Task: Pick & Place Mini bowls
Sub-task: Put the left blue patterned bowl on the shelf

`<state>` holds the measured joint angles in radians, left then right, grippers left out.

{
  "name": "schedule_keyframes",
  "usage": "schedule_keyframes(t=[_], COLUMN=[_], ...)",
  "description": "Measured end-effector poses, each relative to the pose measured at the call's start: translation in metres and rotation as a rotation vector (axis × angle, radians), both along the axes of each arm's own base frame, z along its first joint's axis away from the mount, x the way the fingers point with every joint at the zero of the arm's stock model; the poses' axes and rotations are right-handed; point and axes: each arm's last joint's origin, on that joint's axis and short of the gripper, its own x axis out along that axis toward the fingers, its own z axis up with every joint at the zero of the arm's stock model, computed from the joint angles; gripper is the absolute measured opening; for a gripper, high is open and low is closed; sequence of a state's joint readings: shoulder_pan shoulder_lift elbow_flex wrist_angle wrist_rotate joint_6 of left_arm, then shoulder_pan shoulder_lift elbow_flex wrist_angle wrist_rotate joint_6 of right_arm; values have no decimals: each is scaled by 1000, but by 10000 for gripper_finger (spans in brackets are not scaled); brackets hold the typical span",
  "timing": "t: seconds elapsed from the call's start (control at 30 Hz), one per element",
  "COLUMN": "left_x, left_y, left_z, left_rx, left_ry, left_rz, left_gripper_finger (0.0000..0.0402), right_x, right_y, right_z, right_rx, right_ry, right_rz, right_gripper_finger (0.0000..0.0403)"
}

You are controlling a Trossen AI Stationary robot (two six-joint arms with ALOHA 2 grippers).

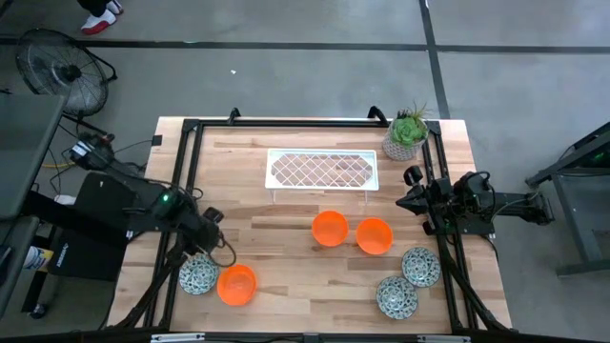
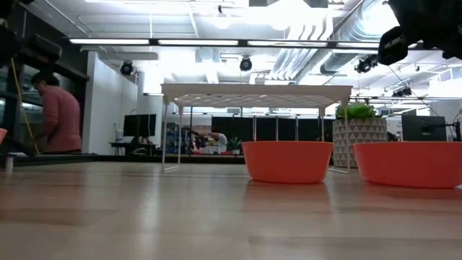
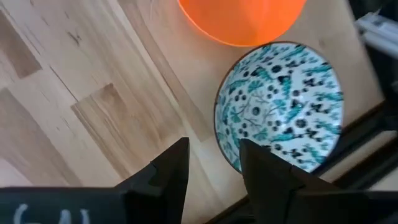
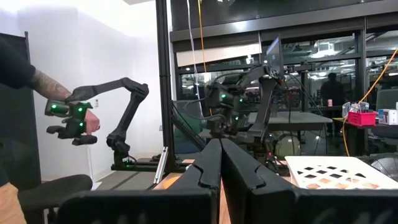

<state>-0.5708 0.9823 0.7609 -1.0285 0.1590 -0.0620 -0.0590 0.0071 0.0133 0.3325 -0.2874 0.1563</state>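
Several mini bowls stand on the wooden table. A mosaic bowl (image 1: 198, 276) and an orange bowl (image 1: 236, 284) are at the near left. Two orange bowls (image 1: 330, 229) (image 1: 374, 235) sit in the middle, and two mosaic bowls (image 1: 420, 266) (image 1: 396, 295) at the near right. My left gripper (image 3: 214, 152) hangs open, pointing down, just above the near-left mosaic bowl (image 3: 280, 106). One finger (image 3: 258, 165) is over the bowl's rim and the other is over bare wood. My right gripper (image 4: 219, 149) is shut and raised at the table's right edge (image 1: 412, 200).
A white lattice rack (image 1: 321, 170) stands at the far middle, with a potted plant (image 1: 407, 133) at the far right. A black frame (image 1: 181, 162) borders the table. Beyond the table are a person (image 2: 58, 115) and a forearm holding a control handle (image 4: 68, 115).
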Motion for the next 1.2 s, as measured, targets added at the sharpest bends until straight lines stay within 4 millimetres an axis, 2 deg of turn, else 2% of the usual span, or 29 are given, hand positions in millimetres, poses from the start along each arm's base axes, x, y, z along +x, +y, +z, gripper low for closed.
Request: schedule_keyframes(t=[0.33,0.57,1.2], left_x=[4,12,28], left_y=[-25,-35,-49], left_z=[-21,-33,-60], left_rx=[133,160,194], left_ry=[71,97,157], left_rz=[-83,-108,-135], left_gripper_finger=[140,140,140], right_x=[0,0,0], right_y=[0,0,0], right_z=[0,0,0], right_rx=[0,0,0], right_ry=[0,0,0], right_rz=[0,0,0], right_gripper_finger=[0,0,0])
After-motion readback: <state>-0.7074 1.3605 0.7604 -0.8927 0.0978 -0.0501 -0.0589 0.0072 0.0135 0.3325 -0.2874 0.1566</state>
